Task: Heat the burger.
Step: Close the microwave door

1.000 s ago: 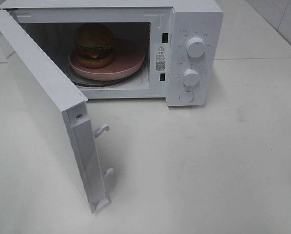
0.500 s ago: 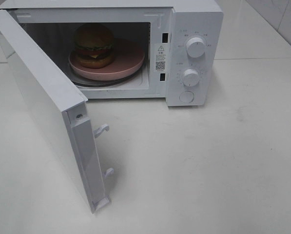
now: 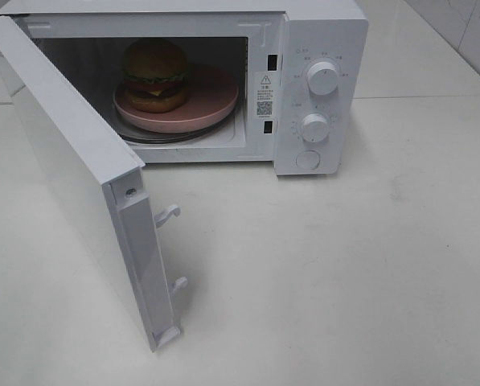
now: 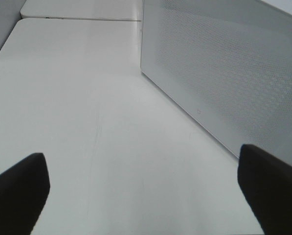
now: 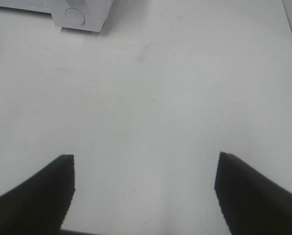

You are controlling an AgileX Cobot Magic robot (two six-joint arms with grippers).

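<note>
The burger [image 3: 154, 74] sits on a round pink plate [image 3: 209, 100] inside the white microwave [image 3: 320, 32], whose door [image 3: 71, 173] stands wide open to the left. Neither arm shows in the exterior high view. In the left wrist view my left gripper [image 4: 143, 188] is open and empty over the table, with the outer face of the microwave door [image 4: 224, 73] beside it. In the right wrist view my right gripper [image 5: 143, 188] is open and empty over bare table, with the microwave's lower front corner [image 5: 79, 14] far ahead.
The microwave has two round knobs [image 3: 322, 78] and a round button [image 3: 307, 159] on its right panel. The door's two latch hooks [image 3: 168, 214] stick out from its free edge. White table [image 3: 344, 265] spreads in front.
</note>
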